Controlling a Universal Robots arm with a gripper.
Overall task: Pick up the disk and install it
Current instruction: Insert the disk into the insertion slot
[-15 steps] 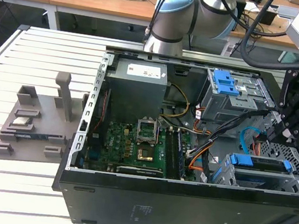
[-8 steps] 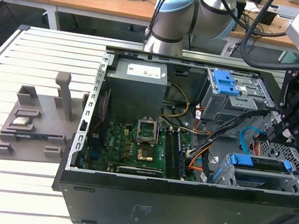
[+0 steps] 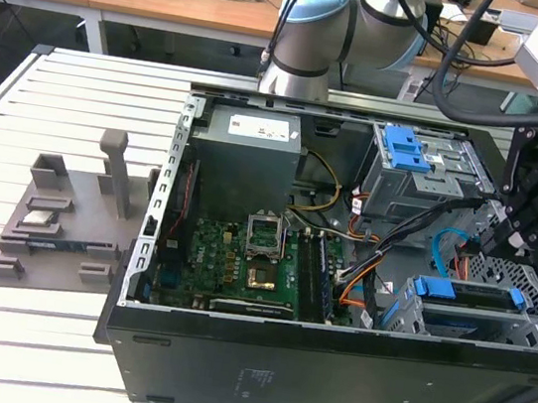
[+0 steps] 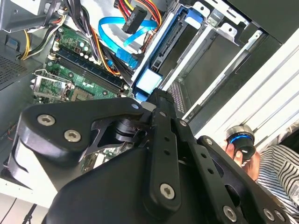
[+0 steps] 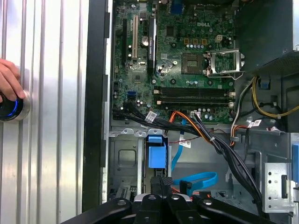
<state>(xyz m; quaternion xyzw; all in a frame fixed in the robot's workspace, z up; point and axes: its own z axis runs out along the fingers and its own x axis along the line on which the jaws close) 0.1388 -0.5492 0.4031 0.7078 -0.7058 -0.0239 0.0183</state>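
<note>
**Gripper over the drive bay, disk seated on edge below**

The gripper [image 3: 507, 233] hangs above the open computer case [image 3: 325, 370], at the exterior view's right; its jaws are shut. Just beneath it the disk [image 3: 471, 296], with its blue bracket, sits in the lower drive bay [image 3: 532, 329]. Loose cables [image 5: 219, 144] cross between bay and motherboard [image 5: 187, 60]. A hand [image 5: 8, 81] rests on a round button on the slatted table [image 3: 72, 104].

Lighting even and bright overhead. Mild glare on the slatted table [image 3: 82, 105]. Computer case [image 3: 325, 370] interior shadowed. Gripper linkage [image 4: 154, 154] close, slightly soft.
</note>
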